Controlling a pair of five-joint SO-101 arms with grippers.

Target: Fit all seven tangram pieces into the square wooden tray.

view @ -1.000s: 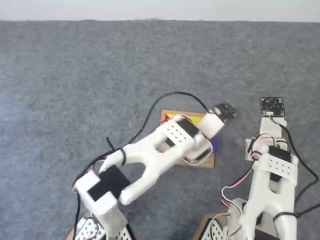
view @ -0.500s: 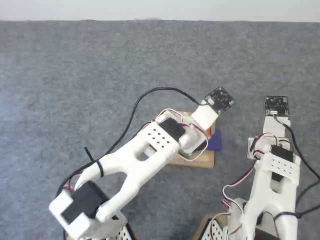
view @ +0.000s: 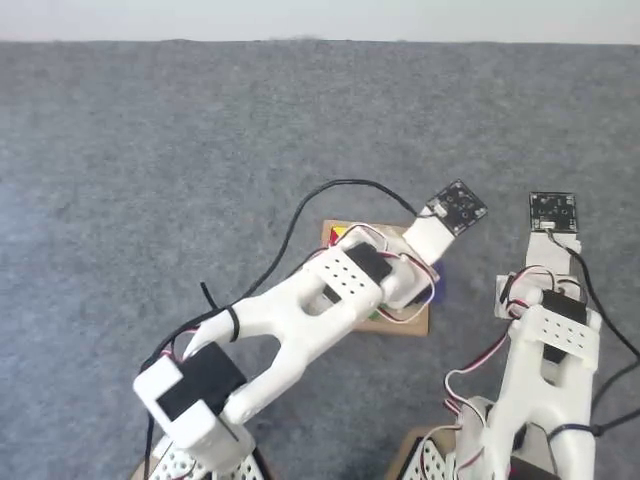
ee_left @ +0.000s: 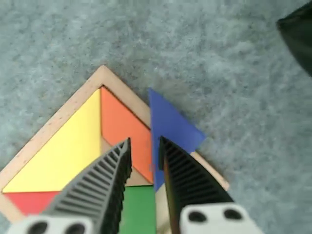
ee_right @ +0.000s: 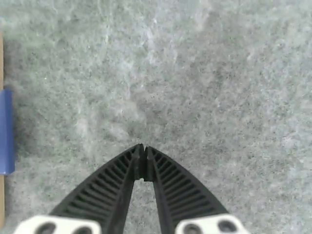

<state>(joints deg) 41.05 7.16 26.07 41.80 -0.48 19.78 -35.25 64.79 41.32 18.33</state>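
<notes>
From the high view I saw the tray on the grey tabletop, a little right of centre, with the left arm stretched across it from the near left. Most of the tray lay under that arm.

The left wrist view looked down on one corner of the tray. A yellow triangle and an orange parallelogram lay flat inside it, side by side. A green piece and a red piece were partly visible closer to the camera.

The blue piece was not seated. It lay across the tray's rim on the right side, partly over the orange parallelogram's edge and partly out over the tabletop.

The left end effector hovered over that spot with its fingers a narrow gap apart. One finger was above the blue piece and the other above the orange parallelogram. I could not tell whether either finger touched a piece.

The right arm stood to the right of the tray. The right end effector had its fingers pressed together with nothing between them, over bare tabletop just beside the blue piece's overhanging edge.
</notes>
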